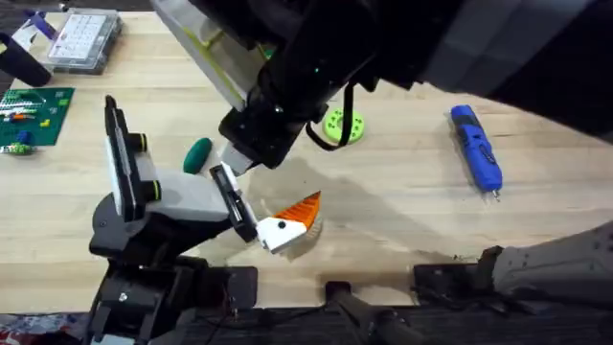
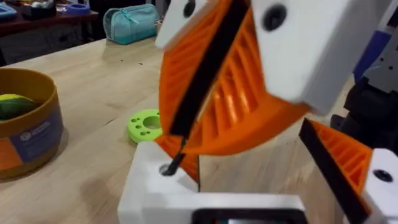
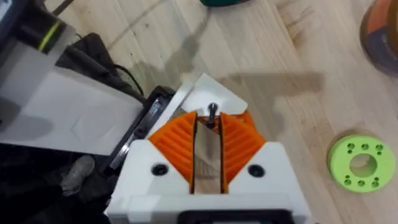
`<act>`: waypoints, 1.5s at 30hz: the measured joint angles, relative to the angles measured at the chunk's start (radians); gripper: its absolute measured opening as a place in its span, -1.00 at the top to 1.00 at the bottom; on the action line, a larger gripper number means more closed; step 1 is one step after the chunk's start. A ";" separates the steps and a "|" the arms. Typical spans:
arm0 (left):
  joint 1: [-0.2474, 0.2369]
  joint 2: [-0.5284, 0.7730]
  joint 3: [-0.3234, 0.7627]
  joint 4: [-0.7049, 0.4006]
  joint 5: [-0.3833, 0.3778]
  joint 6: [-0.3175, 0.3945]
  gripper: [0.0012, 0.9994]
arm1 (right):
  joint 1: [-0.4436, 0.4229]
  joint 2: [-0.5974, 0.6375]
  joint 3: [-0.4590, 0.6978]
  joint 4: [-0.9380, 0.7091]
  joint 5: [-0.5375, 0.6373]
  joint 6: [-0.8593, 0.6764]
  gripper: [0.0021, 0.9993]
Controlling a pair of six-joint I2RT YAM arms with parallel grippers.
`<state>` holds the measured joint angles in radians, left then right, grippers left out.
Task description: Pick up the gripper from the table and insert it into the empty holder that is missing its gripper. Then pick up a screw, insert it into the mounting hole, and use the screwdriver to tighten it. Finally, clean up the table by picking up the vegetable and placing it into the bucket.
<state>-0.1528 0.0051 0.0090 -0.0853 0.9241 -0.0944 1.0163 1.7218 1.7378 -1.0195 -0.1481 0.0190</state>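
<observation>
A lime-green ring (image 1: 343, 126) lies near a bucket.

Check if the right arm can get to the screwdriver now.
Probably yes: the screwdriver lies alone on open table, nothing beside it. But the right gripper is a little open around a screw.

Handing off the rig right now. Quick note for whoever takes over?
Right gripper: a little open around a screw, held over the orange finger.
Left gripper: open or shut unclear.
Orange finger sits at the tip of the holder and looks inserted. In the left wrist view the screw tip is at the hole in its white base.
Screwdriver lies on the table, away from both grippers.
Vegetable is on the table by the stand. Bucket stands near the green ring.
Left to do: seat the screw, tighten it, put the vegetable in the bucket.
</observation>
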 joint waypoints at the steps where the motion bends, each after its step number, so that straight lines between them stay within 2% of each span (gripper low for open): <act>1: 0.000 0.000 0.000 0.000 0.000 0.000 -0.98 | 0.000 0.000 -0.001 0.003 0.000 0.000 0.56; 10: 0.000 0.000 0.000 0.000 0.000 0.000 -0.98 | 0.000 0.000 -0.008 0.006 0.000 0.000 0.55; 12: 0.000 0.000 0.000 0.000 0.000 0.000 -0.98 | 0.000 0.000 -0.009 0.006 0.000 0.000 0.65; 14: 0.000 0.000 0.000 0.000 0.000 0.000 -0.98 | 0.000 0.001 -0.009 0.007 0.000 0.000 0.91; 16: 0.000 0.000 0.000 0.000 0.000 -0.004 -0.98 | 0.000 0.003 -0.009 0.011 0.000 0.000 0.98; 26: 0.000 0.000 0.000 0.000 -0.001 -0.011 -0.99 | 0.000 0.013 -0.009 0.059 -0.003 0.000 0.99; 45: 0.000 0.007 0.000 -0.001 0.000 -0.040 -0.94 | 0.000 0.043 -0.008 0.046 -0.010 0.000 0.99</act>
<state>-0.1528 0.0120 0.0090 -0.0859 0.9245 -0.1346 1.0161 1.7650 1.7298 -0.9739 -0.1580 0.0193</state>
